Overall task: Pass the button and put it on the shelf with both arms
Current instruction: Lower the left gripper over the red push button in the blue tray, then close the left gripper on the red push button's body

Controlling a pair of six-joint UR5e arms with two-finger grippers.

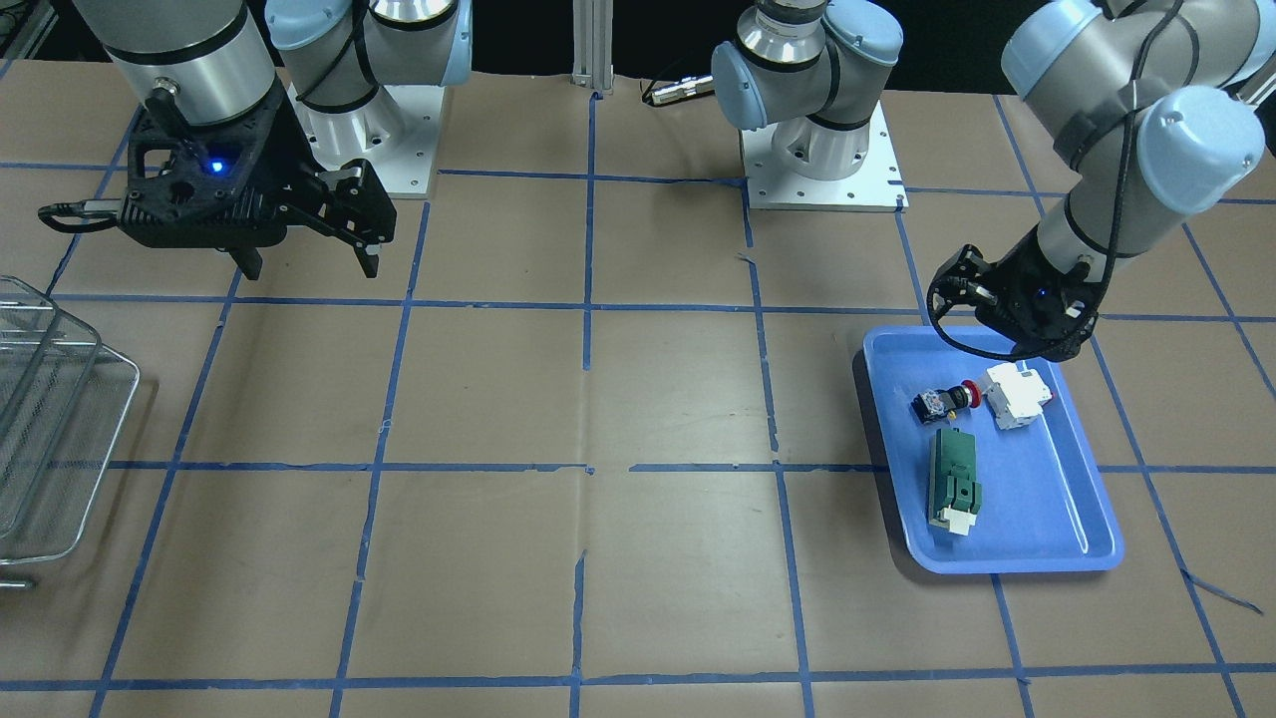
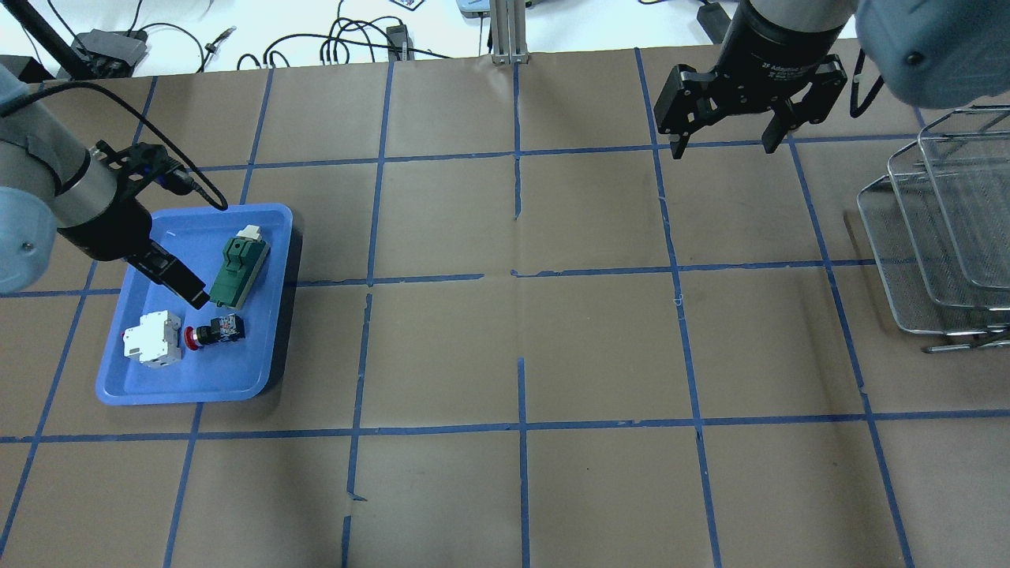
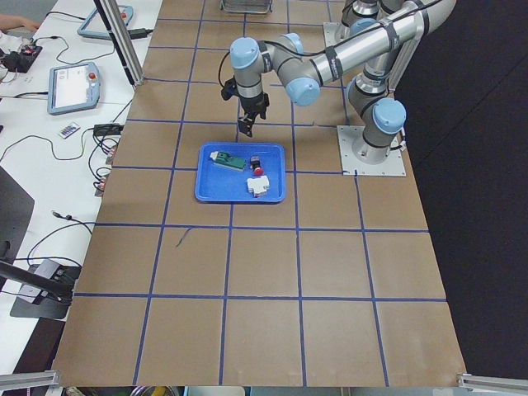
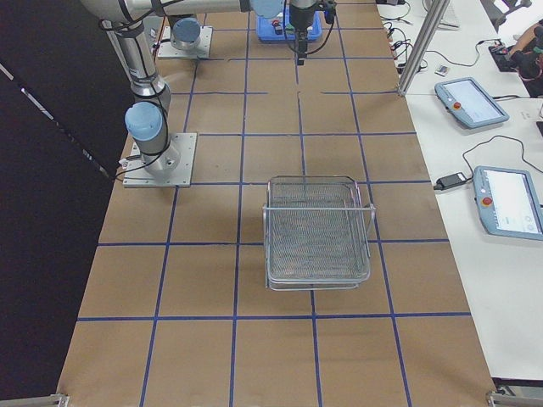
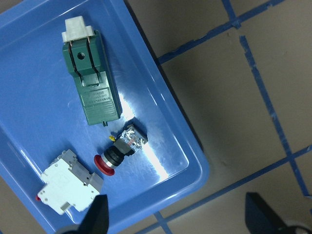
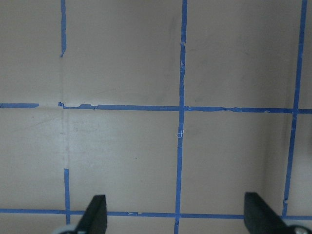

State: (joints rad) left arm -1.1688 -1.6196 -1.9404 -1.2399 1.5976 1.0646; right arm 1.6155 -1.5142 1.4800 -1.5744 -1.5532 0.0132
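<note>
Two sets of fingers appear, both spread wide and both gripping nothing.

You see the left fingers hovering above the blue tray. Their tips are parted to a little under half the width of the wrist view, with nothing between them. The button lies on its side on the tray floor below, within the gap between the two tips but closer to the tip at that view's left. Neither fingertip touches it. Its red ring end points back toward that nearer tip, and its whitish contact block points away from the fingers.

The white breaker block lies just beside the red end and is the tray item closest to the same fingertip. The green module lies beyond the button, farther from the fingers. Its near end is close to the contact block, and you cannot tell whether the two touch.

The right fingers hang over bare brown desk crossed by blue tape lines, well apart from the tray and the button. The jaws stand fully parted, with only desk surface showing between the tips.

The shelf, a tiered wire-mesh rack, stands on the desk off to the side of the right fingers that faces away from the left fingers. It is apart from them.
</note>
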